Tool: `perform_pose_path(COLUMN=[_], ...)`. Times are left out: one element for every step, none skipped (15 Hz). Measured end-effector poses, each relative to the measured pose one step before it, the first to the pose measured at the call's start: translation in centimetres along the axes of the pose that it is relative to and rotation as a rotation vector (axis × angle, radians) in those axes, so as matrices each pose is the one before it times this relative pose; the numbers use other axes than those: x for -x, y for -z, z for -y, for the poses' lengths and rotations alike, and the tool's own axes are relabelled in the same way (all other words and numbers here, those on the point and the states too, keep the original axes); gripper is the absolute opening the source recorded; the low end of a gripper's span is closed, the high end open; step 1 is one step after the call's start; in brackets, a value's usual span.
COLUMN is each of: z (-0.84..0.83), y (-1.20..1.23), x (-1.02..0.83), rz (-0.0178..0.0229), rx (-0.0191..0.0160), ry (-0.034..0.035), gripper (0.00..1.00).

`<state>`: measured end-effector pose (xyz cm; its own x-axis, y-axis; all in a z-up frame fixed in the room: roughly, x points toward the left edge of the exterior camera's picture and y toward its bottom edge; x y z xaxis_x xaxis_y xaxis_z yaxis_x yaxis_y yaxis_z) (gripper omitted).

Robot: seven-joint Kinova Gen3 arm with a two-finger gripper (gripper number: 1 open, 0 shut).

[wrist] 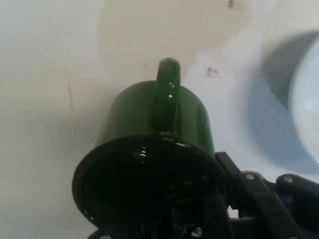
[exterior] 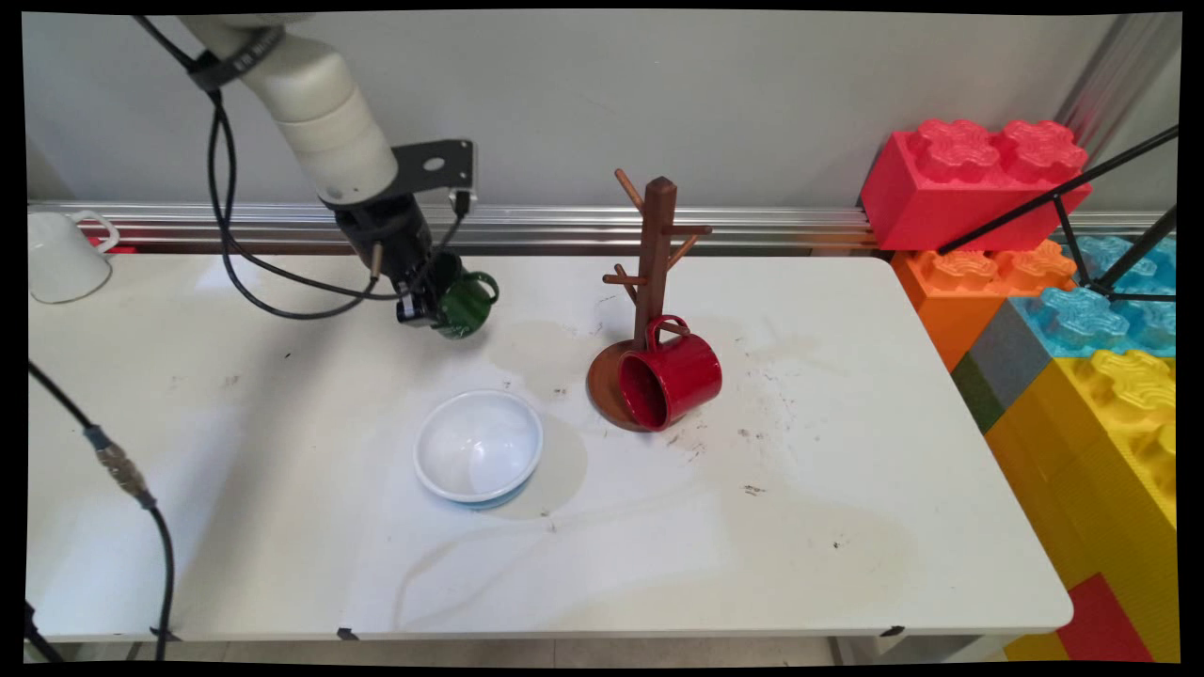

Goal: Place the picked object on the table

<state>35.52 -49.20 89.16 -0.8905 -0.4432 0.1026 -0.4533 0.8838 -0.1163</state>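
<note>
My gripper point(exterior: 435, 306) is shut on the rim of a dark green mug point(exterior: 465, 304) and holds it tilted above the table's back left part. In the hand view the green mug point(wrist: 149, 164) fills the middle, its mouth toward the camera and its handle point(wrist: 167, 94) pointing up. One finger point(wrist: 219, 209) reaches inside the rim. A white bowl stands on the table in front of the held mug, and its edge point(wrist: 304, 99) shows at the right of the hand view.
A brown wooden mug tree point(exterior: 654, 273) stands at the table's middle back, with a red mug point(exterior: 670, 378) hanging by its handle from a low branch. A white cup point(exterior: 61, 254) sits at the far left. Big coloured blocks point(exterior: 1044, 282) are stacked beyond the right edge.
</note>
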Motion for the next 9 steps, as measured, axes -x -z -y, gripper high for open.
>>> perform_pose_path(z=[-0.167,-0.092,-0.123,-0.075,-0.079,-0.047,-0.023,0.001,-0.004], y=[-0.352,-0.223,-0.320,-0.209,-0.274,-0.297,-0.274,-0.227,-0.137], x=[-0.337,-0.241,-0.379,-0.234,-0.339,-0.400,-0.371,-0.323,-0.185], rz=[0.01237,0.00780,0.01155,0.00721,0.01026,0.01047,0.00945,0.00756,0.00477], rx=[0.00574,0.00283,0.00407,0.00224,0.00286,0.00204,0.00193,0.00137,0.00088], ry=[0.00583,0.00332,0.00463,0.00315,0.00476,0.00476,0.00440,0.00310,0.00210], gripper=[0.00,0.00,0.00,0.00,0.00,0.00,0.00,0.00,0.00])
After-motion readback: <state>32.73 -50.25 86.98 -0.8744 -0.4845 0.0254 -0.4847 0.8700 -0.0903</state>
